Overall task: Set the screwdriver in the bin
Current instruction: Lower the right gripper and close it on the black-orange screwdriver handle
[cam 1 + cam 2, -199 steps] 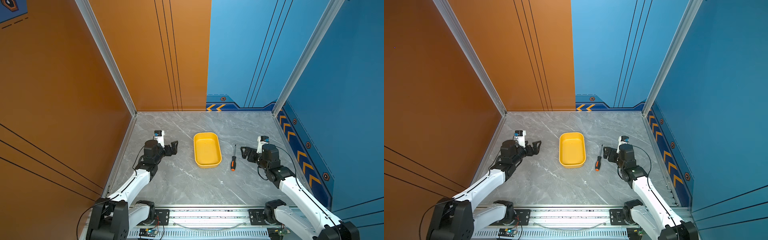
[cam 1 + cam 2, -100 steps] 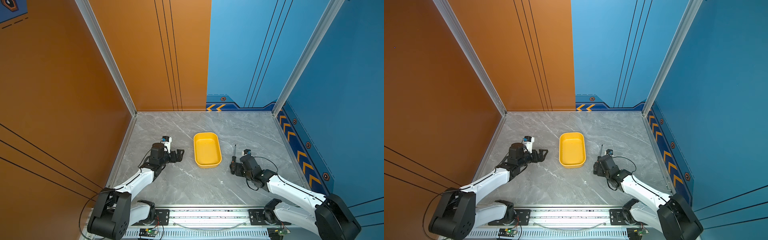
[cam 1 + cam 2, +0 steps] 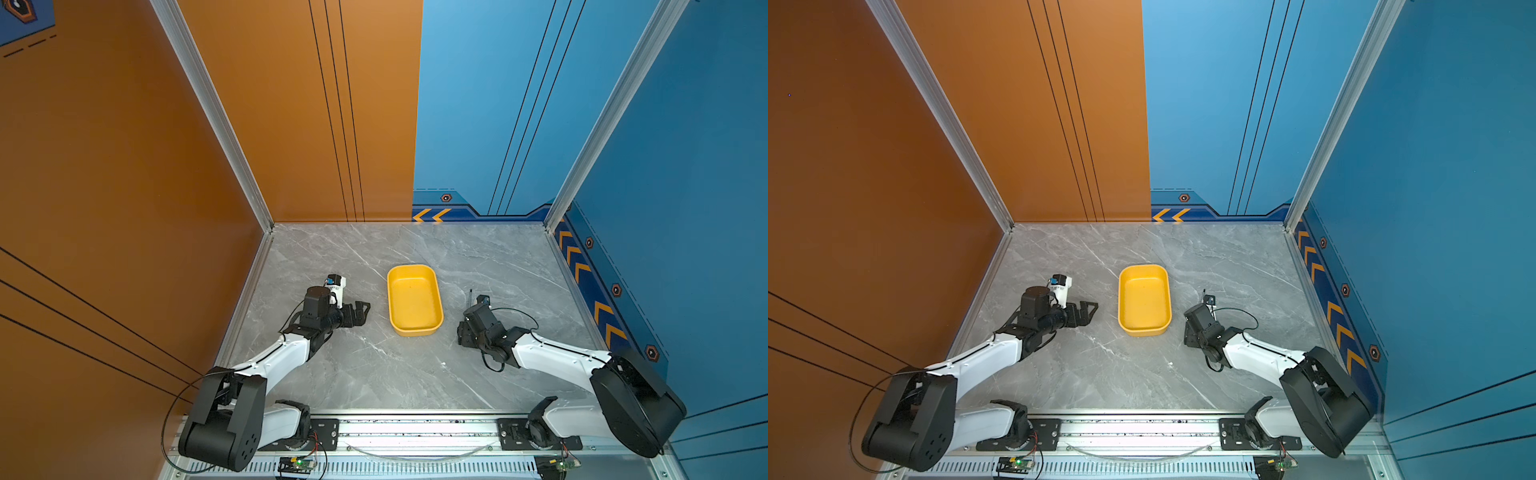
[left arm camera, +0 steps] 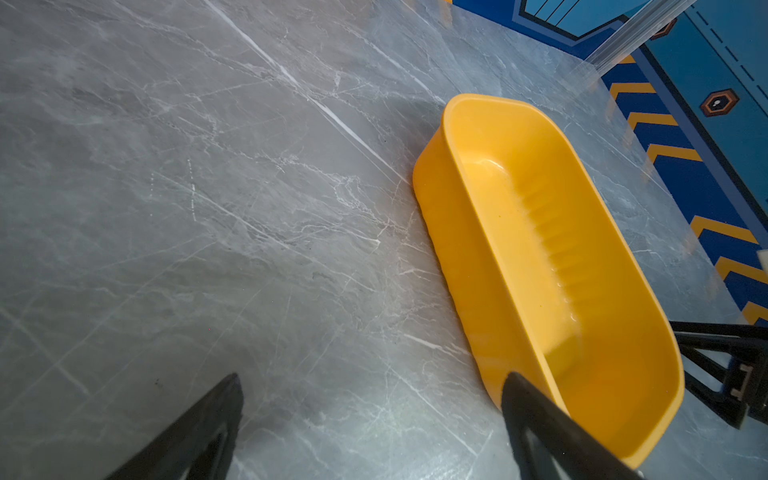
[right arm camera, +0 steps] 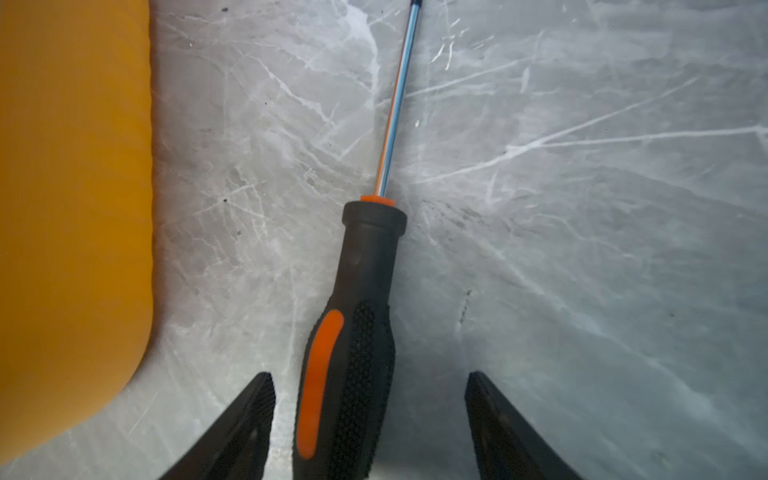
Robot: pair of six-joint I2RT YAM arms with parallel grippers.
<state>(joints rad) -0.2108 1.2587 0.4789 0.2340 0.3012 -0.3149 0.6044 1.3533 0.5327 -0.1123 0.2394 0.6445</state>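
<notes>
The screwdriver (image 5: 361, 311) lies flat on the table just right of the bin (image 3: 414, 300), its shaft pointing toward the back wall. My right gripper (image 5: 369, 374) is down at the table, straddling the black-and-orange handle. The gripper is open, with a gap between the handle and each finger, narrower on the bin's side. In both top views my right gripper (image 3: 464, 334) (image 3: 1191, 334) hides the handle, and only the shaft tip of the screwdriver (image 3: 471, 293) (image 3: 1204, 293) shows. The yellow bin (image 3: 1144, 299) (image 4: 540, 249) (image 5: 75, 208) is empty. My left gripper (image 3: 365, 312) (image 3: 1093, 312) (image 4: 372, 375) hangs open and empty left of the bin.
The grey marble table (image 3: 374, 374) ends at an orange wall on the left, a half orange, half blue wall at the back and a blue wall on the right. The arms' mounting rail (image 3: 415, 428) runs along the front edge.
My right arm swung left and dropped onto the screwdriver, and its jaws have narrowed around the handle. My left gripper moved right, closer to the bin.
</notes>
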